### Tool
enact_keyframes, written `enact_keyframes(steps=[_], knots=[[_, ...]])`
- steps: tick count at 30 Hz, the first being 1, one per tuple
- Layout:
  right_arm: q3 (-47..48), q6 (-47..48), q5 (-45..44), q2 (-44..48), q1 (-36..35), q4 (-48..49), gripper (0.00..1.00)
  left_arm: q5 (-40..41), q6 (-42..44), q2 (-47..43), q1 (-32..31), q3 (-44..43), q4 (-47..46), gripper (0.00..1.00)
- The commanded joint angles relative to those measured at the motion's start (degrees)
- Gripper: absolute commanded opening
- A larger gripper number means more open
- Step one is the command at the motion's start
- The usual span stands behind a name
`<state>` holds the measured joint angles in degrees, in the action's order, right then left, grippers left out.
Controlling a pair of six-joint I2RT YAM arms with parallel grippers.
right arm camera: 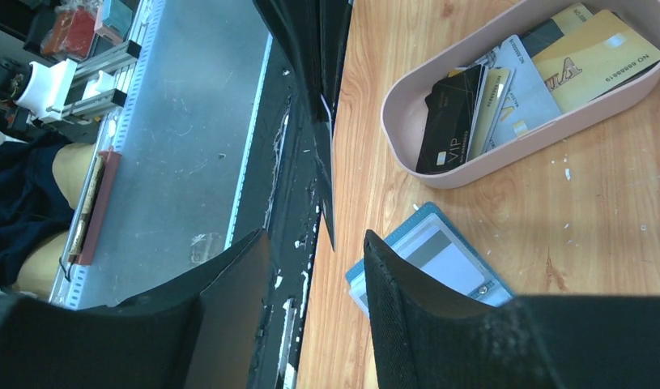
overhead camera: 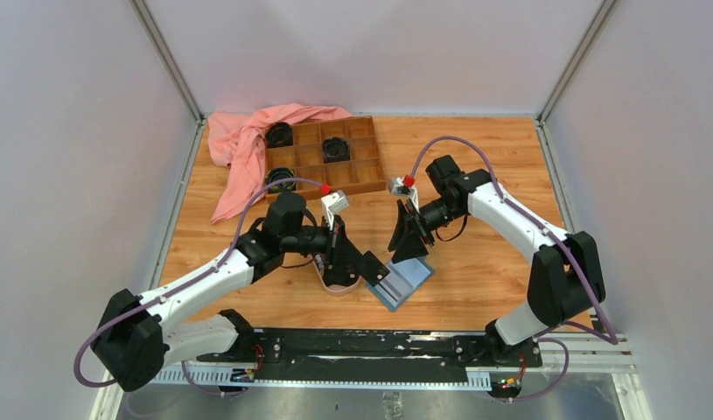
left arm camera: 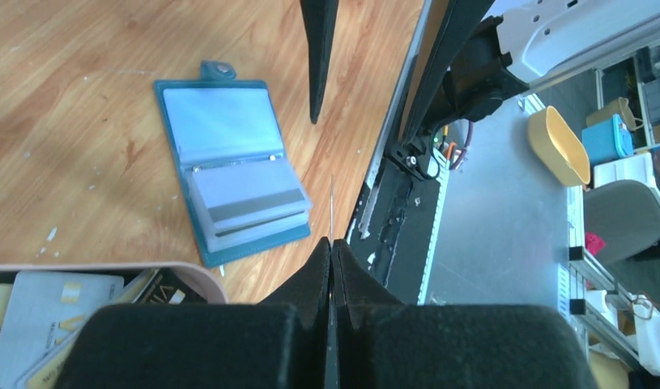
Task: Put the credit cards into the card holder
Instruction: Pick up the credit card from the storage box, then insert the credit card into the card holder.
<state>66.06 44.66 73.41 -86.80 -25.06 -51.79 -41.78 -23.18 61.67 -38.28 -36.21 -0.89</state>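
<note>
The blue card holder (overhead camera: 403, 282) lies open on the wooden table near the front edge, with pale slots and a card tucked in. It also shows in the left wrist view (left arm camera: 229, 170) and the right wrist view (right arm camera: 440, 259). My left gripper (overhead camera: 370, 267) (left arm camera: 332, 241) is shut on a thin credit card (left arm camera: 331, 203), seen edge-on, and holds it just left of the holder. My right gripper (overhead camera: 409, 245) (right arm camera: 314, 237) is open and empty, hovering over the holder's far side. More credit cards (right arm camera: 521, 89), black, grey and gold, lie in the pink dish (right arm camera: 407, 150).
The pink dish (overhead camera: 335, 287) sits under my left wrist. A brown wooden compartment tray (overhead camera: 322, 157) with black items stands at the back, and a pink cloth (overhead camera: 248, 144) is draped beside it. The black base rail (overhead camera: 370, 346) runs along the table's front edge.
</note>
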Motion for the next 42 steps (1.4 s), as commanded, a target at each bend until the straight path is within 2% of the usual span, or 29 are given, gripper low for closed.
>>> enact_keyframes(steps=[1,5,17,34,42], knots=[[1.42,-1.5,0.22,1.05,0.79,-0.44,0.51,2.52,-0.73,2.46,-2.21,-1.98,-5.83,0.0],[1.4,1.33,-2.76,3.42,2.3,-2.06,0.52,4.35,0.45,3.51,-4.02,-1.44,-7.76,0.0],[0.92,0.11,0.7,1.72,3.79,-2.19,0.51,5.38,0.42,7.38,-7.01,-2.24,-12.19,0.0],[0.13,-3.27,5.51,-1.82,2.85,-0.77,0.47,5.85,-1.91,9.85,-7.68,-1.01,-17.57,0.0],[0.55,-3.14,4.41,-2.36,0.43,-0.77,0.32,4.87,-2.75,11.32,-7.77,-1.5,-19.0,0.0]])
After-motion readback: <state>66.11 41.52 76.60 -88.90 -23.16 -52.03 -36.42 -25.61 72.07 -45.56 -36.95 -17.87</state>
